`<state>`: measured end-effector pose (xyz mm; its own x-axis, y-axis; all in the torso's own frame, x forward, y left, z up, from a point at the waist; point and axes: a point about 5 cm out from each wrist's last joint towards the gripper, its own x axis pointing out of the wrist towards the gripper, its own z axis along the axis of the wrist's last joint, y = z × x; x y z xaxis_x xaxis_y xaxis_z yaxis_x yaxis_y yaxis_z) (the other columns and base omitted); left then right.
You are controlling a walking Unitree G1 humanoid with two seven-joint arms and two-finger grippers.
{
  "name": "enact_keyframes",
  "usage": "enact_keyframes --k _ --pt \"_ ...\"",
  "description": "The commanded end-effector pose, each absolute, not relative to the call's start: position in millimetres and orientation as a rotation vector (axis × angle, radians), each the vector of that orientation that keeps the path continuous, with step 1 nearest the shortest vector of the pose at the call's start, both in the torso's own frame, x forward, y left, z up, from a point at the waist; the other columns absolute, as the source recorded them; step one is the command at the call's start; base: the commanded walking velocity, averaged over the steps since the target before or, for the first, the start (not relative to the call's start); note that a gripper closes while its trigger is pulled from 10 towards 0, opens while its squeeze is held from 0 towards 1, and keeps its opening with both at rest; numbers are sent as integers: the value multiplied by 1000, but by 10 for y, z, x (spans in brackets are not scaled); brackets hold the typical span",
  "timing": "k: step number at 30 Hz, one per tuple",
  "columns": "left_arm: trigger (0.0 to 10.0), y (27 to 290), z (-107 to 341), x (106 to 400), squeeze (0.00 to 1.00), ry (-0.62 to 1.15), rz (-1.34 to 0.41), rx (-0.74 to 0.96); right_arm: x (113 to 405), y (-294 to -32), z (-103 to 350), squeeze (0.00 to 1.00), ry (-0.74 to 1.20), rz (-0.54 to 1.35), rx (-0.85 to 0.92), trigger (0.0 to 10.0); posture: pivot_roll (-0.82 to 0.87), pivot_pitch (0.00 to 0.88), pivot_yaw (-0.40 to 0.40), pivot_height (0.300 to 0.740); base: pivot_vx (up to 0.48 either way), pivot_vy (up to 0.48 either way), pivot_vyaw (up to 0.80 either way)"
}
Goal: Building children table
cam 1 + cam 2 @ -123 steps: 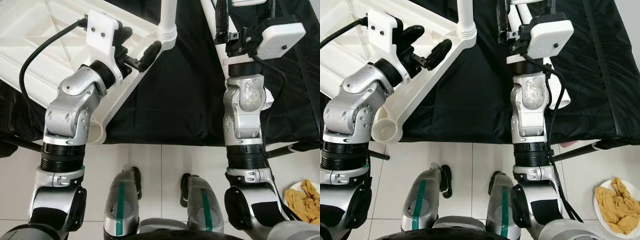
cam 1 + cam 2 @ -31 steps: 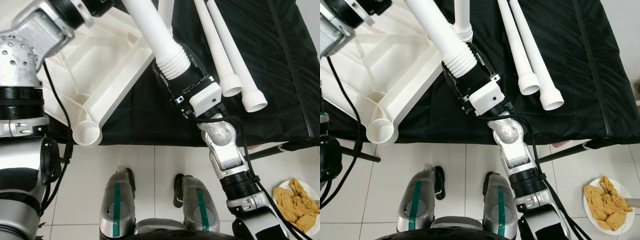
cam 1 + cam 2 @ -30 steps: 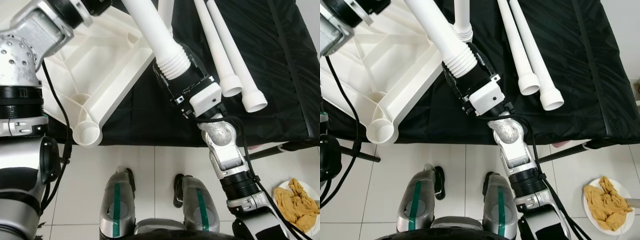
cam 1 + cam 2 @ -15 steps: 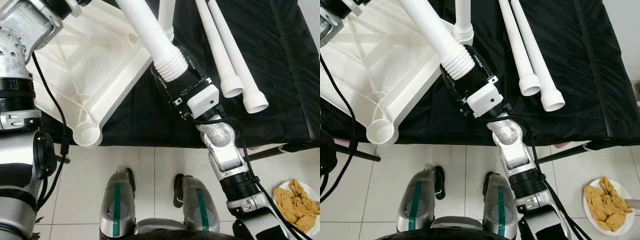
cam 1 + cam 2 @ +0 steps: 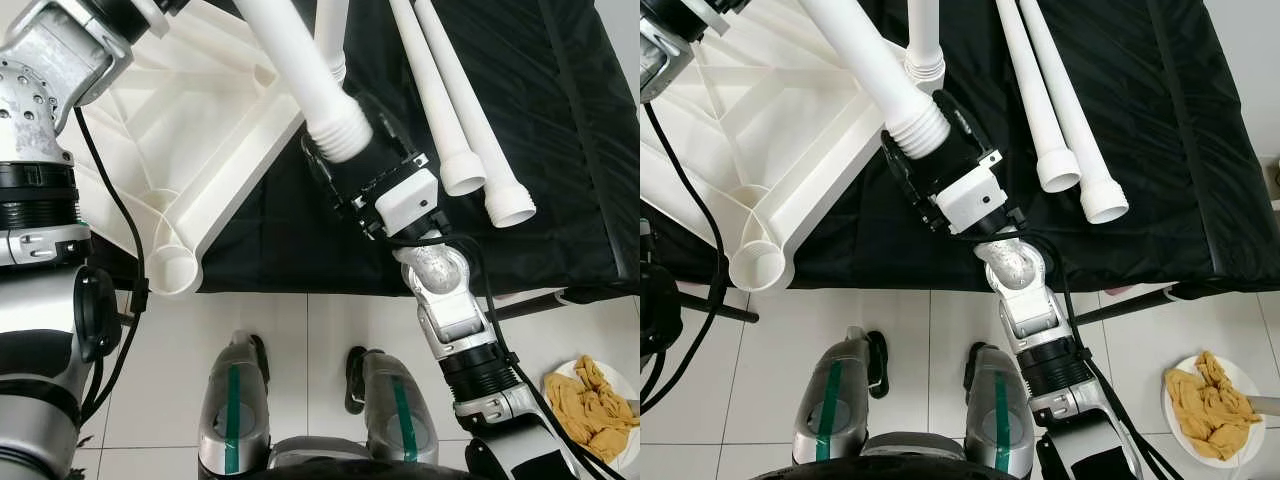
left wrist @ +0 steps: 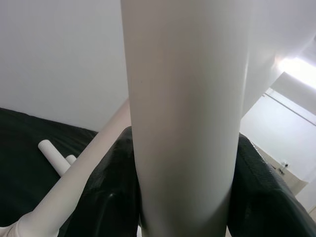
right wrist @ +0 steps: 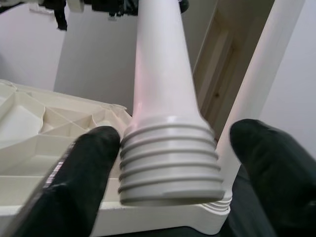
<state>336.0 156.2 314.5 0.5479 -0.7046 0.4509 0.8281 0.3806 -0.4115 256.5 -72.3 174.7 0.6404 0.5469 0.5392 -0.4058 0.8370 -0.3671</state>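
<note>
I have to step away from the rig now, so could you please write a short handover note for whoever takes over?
Left gripper: shut on the raised table leg.
Right gripper: fingers either side of that leg's threaded end, not closed on it.
Tabletop lies upside down on the black cloth.
Done: one leg stands in a corner socket.
Left: seat the held leg; fit the two spare legs; near corner socket is empty.

White table legs (image 5: 452, 110) and white tabletop (image 5: 190, 150) on black-covered worktop (image 5: 560, 150), black tool fingers (image 7: 89, 163), mustard cloth (image 5: 590, 400).
</note>
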Motion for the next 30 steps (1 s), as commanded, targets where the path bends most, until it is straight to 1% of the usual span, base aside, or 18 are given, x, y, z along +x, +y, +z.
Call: enact_keyframes --k 1,4,5,6,10,13,15,18,19,20,24,30 --pt "10000 1514 3203 3240 0 -313 -1230 -611 2572 -731 1753 1000 -680 553 -212 10000 76 120 2 740 0 0 0" --pt "10000 1522 3204 3252 0 -322 -1212 -612 2576 -728 1746 1000 -674 561 -212 10000 77 119 -1 740 0 0 0" --pt "10000 1532 3190 3287 0 -314 -1158 -599 2581 -725 1719 1000 -653 580 -203 10000 78 118 -2 740 0 0 0" --pt "10000 1533 3190 3298 0 -315 -1143 -605 2583 -728 1712 1000 -649 582 -206 10000 78 117 -4 740 0 0 0" --pt "10000 1536 3197 3312 0 -319 -1125 -610 2585 -736 1703 1000 -644 586 -211 10000 79 114 -8 740 0 0 0" --pt "10000 1555 3203 3336 0 -328 -1087 -598 2592 -738 1665 1000 -607 608 -200 10000 79 112 -12 740 0 0 0" --pt "10000 1585 3188 3386 0 -328 -1016 -586 2588 -739 1604 1000 -559 635 -192 10000 79 109 -20 740 0 0 0" --pt "10000 1597 3197 3385 0 -337 -1007 -588 2597 -754 1595 1000 -541 623 -170 10000 79 109 -20 740 0 0 0" --pt "10000 1600 3196 3384 0 -341 -998 -569 2607 -768 1594 165 -533 618 -163 10000 80 106 -24 740 0 0 0" --pt "10000 1601 3191 3375 0 -342 -992 -549 2630 -795 1588 0 -509 609 -137 10000 80 105 -27 740 0 0 0" --pt "10000 1609 3177 3357 0 -344 -978 -514 2677 -854 1590 0 -465 595 -79 10000 79 102 -29 740 0 0 0" --pt "10000 1577 3161 3314 0 -343 -978 -469 2736 -903 1620 0 -431 602 -58 10000 78 95 -33 740 0 0 0"
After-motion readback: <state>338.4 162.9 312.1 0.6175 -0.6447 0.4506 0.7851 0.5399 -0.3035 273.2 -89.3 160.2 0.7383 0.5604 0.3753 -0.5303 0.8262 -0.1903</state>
